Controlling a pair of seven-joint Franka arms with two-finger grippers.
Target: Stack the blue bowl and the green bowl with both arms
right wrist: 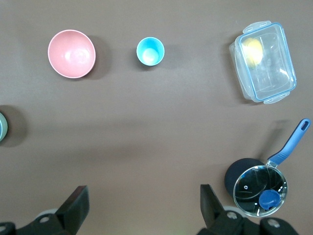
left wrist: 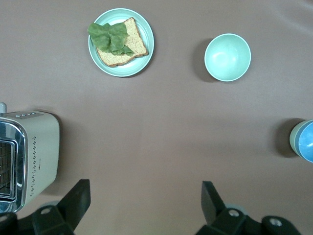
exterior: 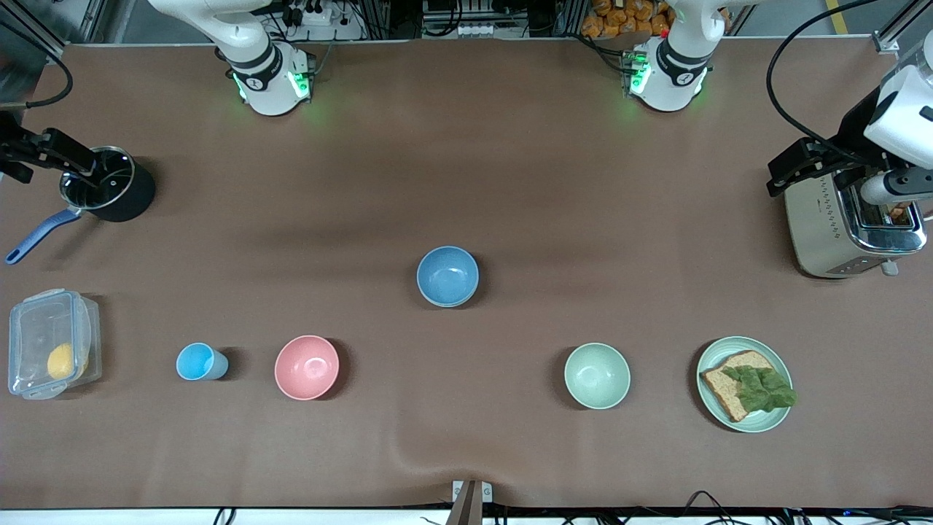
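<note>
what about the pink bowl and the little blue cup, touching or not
Apart. The front view shows a strip of bare table between the pink bowl and the cup; the right wrist view shows that gap too.

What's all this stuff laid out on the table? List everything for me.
Blue bowl: one, medium blue, mid-table, nested in the green bowl.
Green bowl: one, sage, under the blue bowl.
Mint bowl: one, pale green, nearer the camera, toward the left arm's end.
Plate: one, mint, beside the mint bowl, holding bread and lettuce.
Toaster: one, silver, left arm's end.
Pink bowl: one, toward the right arm's end.
Cup: one, light blue, beside the pink bowl.
Container: one, clear, something yellow inside, right arm's end.
Pot: one, black, glass lid, blue handle.
Left pincer: open, raised beside the toaster.
Right pincer: open, raised beside the pot.
</note>
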